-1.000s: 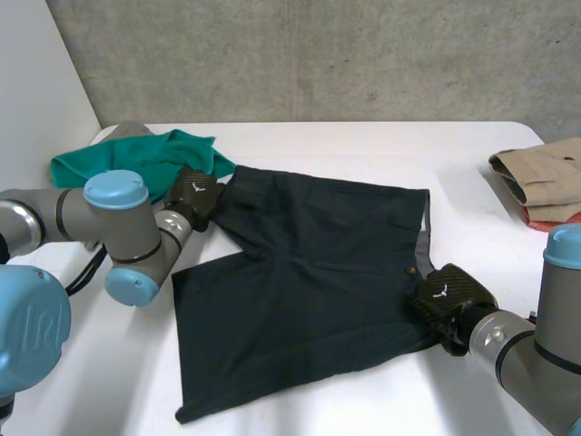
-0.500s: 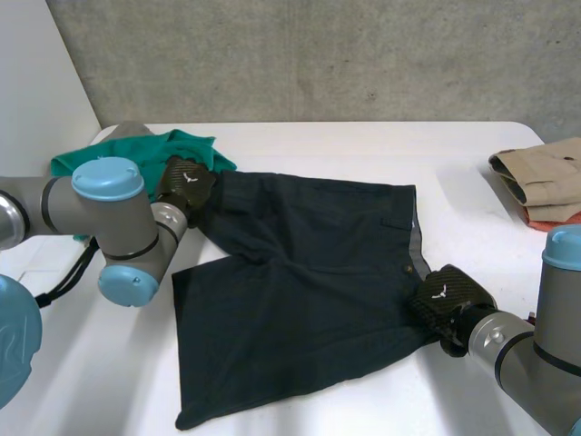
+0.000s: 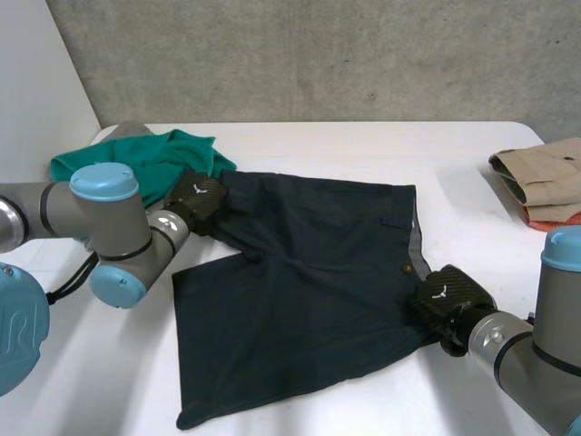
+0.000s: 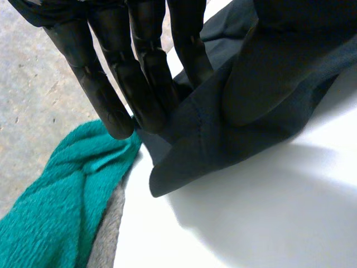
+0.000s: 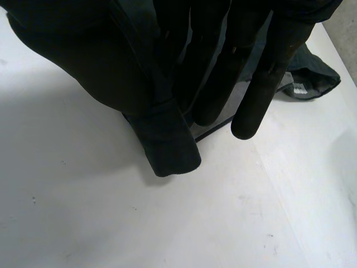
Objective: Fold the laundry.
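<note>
Dark navy shorts [image 3: 309,291] lie spread flat in the middle of the white table [image 3: 363,154]. My left hand [image 3: 195,197] is at the far left leg corner of the shorts [image 4: 223,134], pinching the hem between straight fingers [image 4: 145,84] and thumb. At the waistband's near right end sits my right hand [image 3: 447,302]. It pinches the waistband corner [image 5: 167,145] between fingers [image 5: 262,84] and thumb, just above the tabletop.
A green cloth [image 3: 136,159] over a grey one lies at the far left, right beside my left hand [image 4: 50,206]. A folded tan garment [image 3: 545,173] on something red sits at the right edge.
My left hand loosened on the leg corner, then moved a little nearer. The far edge of the shorts was pulled straighter toward the left. The right hand stayed put.
</note>
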